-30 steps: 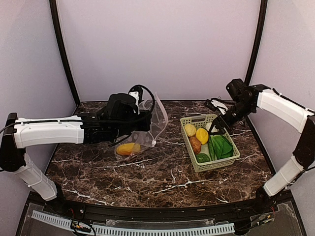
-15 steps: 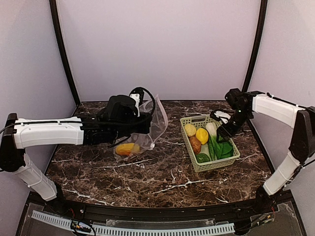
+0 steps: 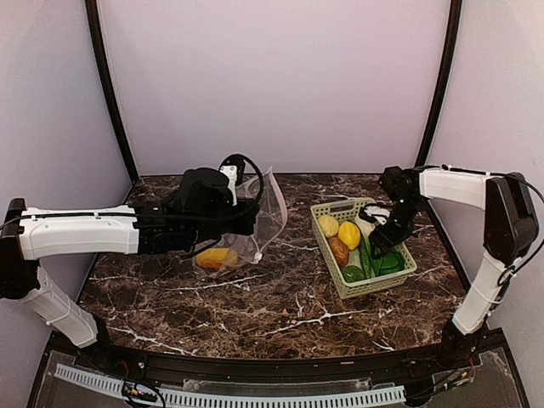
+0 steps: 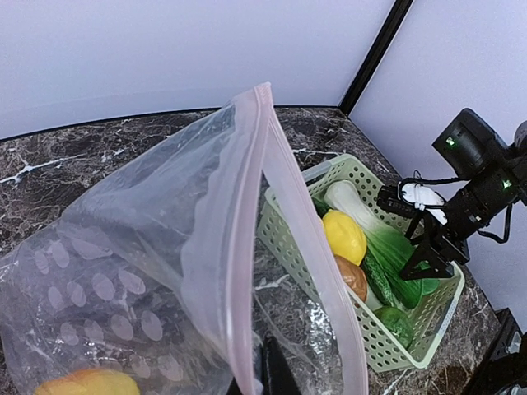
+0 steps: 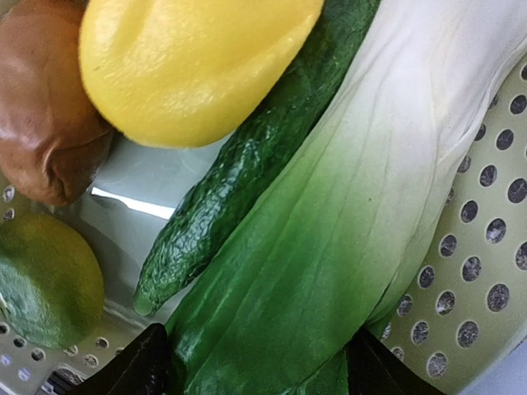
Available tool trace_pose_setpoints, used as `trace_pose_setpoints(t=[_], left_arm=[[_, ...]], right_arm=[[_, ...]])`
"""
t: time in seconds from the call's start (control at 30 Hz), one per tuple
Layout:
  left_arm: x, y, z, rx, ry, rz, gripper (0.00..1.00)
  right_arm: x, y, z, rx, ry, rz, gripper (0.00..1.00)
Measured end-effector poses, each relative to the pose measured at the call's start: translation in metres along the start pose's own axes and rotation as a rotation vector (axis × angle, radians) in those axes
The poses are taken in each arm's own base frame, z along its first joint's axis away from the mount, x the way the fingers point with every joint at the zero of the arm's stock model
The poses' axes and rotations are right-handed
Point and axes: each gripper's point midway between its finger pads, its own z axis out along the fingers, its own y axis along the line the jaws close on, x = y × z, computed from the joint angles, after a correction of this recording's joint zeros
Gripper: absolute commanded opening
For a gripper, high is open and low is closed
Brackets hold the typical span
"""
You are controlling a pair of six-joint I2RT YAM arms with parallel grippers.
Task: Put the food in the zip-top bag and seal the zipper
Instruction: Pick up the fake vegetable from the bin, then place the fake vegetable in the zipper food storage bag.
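My left gripper point(image 4: 268, 370) is shut on the rim of the zip-top bag point(image 4: 123, 247), holding it up off the table with its mouth gaping toward the basket. The pinkish zipper point(image 4: 268, 164) runs along that open mouth. An orange-yellow piece of food point(image 3: 216, 257) lies in the bag's bottom. My right gripper point(image 5: 255, 374) is down in the basket, open, its fingers point(image 5: 136, 370) on either side of the bok choy point(image 5: 329, 222). Beside the bok choy lie a yellow lemon point(image 5: 189, 58), a brown potato point(image 5: 45, 140), a dark green cucumber point(image 5: 230, 189) and a round green piece point(image 5: 41, 280).
The light-green lattice basket point(image 3: 374, 285) stands right of centre on the dark marble table point(image 3: 280, 314), with a paler lemon point(image 3: 328, 224) at its back left. The left arm point(image 3: 85, 231) stretches across the left half. Black frame posts rise behind.
My right gripper has moved down into the basket, over the bok choy. The left gripper and the bag have barely shifted.
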Motion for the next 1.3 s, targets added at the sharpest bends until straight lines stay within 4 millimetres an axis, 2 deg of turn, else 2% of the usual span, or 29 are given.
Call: trace_pose_setpoints(t=[0.1,0.3,0.4,0.47,0.5,0.57,0.7,0.9,1.03,1.17,1.3], left_arm=[[0.0,0.001,-0.001,0.001,-0.001,-0.001,0.01],[0.003,0.002,-0.001,0.0,0.001,-0.004,0.01],[0.003,0.002,0.0,0.0,0.0,-0.005,0.01],[0.002,0.003,0.0,-0.002,-0.003,-0.008,0.01],[0.002,0.004,0.0,-0.003,-0.003,-0.01,0.01],[0.001,0.006,0.001,-0.006,-0.003,-0.014,0.01],[-0.003,0.016,0.004,-0.019,-0.005,-0.042,0.01],[-0.011,0.033,0.009,-0.04,-0.008,-0.056,0.01],[-0.011,0.032,0.012,-0.028,0.005,0.003,0.01],[-0.015,0.028,0.016,-0.03,0.019,0.093,0.01],[-0.021,0.029,0.016,-0.045,0.02,0.188,0.01]], right_arm=[[0.001,-0.003,0.008,0.006,0.023,0.003,0.63],[0.002,-0.006,0.017,0.012,0.051,0.003,0.32],[0.003,-0.009,0.013,0.026,0.062,0.006,0.2],[0.004,-0.012,0.009,0.045,0.068,0.002,0.15],[-0.001,-0.017,-0.001,0.079,0.05,-0.008,0.08],[-0.002,-0.019,-0.007,0.094,0.042,-0.018,0.03],[-0.014,-0.026,-0.036,0.143,-0.015,-0.061,0.0],[-0.035,-0.028,-0.092,0.221,-0.182,-0.136,0.0],[-0.043,-0.023,-0.112,0.222,-0.247,-0.182,0.0],[-0.057,-0.004,-0.132,0.137,-0.335,-0.225,0.0],[-0.071,0.028,-0.165,-0.003,-0.472,-0.267,0.0]])
